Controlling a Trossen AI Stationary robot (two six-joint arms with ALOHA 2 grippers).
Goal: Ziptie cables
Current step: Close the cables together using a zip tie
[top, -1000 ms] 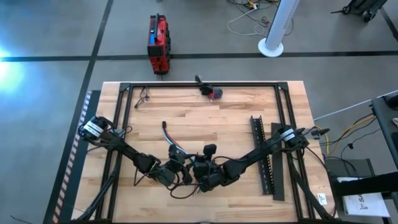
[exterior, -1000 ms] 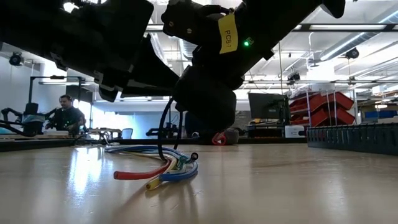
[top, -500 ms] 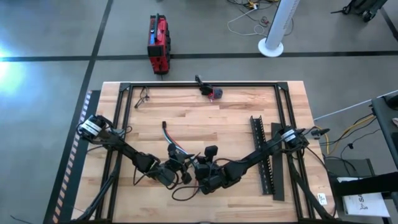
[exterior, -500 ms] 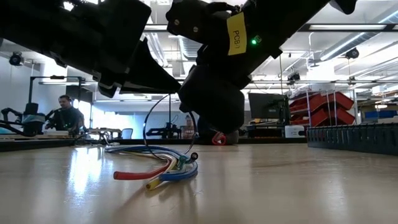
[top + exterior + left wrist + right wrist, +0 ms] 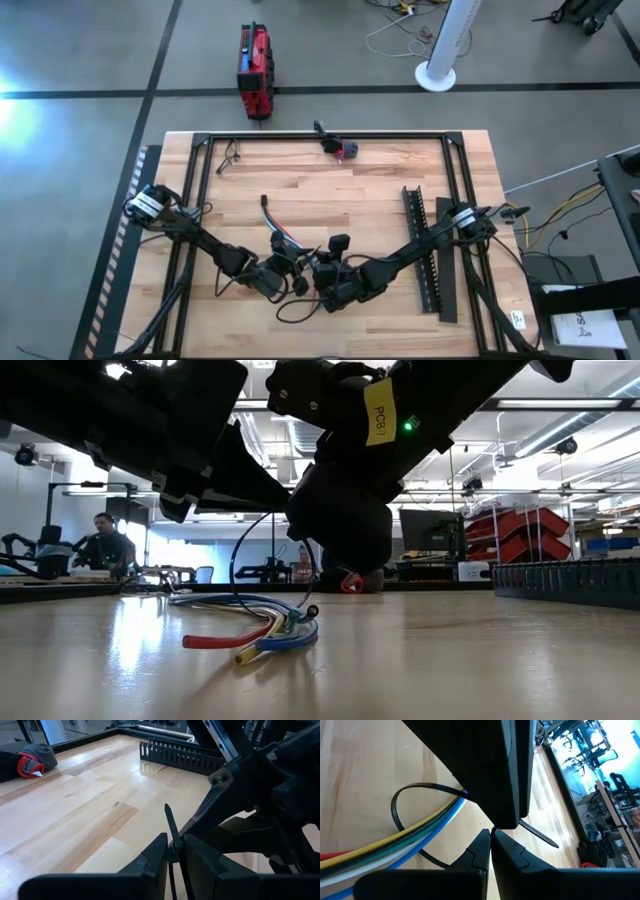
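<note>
The cables point(image 5: 280, 235) lie on the table as a bundle of yellow, green, white, blue and red wires point(image 5: 395, 847), their ends near the front in the low view point(image 5: 260, 638). A thin black zip tie point(image 5: 395, 815) loops around them and stands up as an arch point(image 5: 236, 565). My two grippers meet just over the bundle's near end. My left gripper point(image 5: 172, 851) is nearly shut around the zip tie's strip. My right gripper point(image 5: 490, 837) is shut close beside it, right of it in the high view point(image 5: 320, 280). My left gripper has the zip tie's strip point(image 5: 172, 840) between its two fingers, a short way below the free tip. The tip point(image 5: 166, 810) sticks out past the fingertips, clear of the table. My right gripper is shut where the loop's lower run point(image 5: 451, 866) leads in. Its own fingers hide the contact, so I cannot tell which part it has.
A black toothed strip point(image 5: 420, 250) lies on the table's right side. A red and grey object point(image 5: 347, 150) sits at the far edge. Black frame rails point(image 5: 200, 180) border the table. A person point(image 5: 105, 540) sits in the room beyond.
In the first half second the zip tie's arch over the cables widened from a narrow upright bend into a rounder loop, while my right gripper shifted a little toward the table's right. The cables stayed where they were. Since then nothing has moved.
</note>
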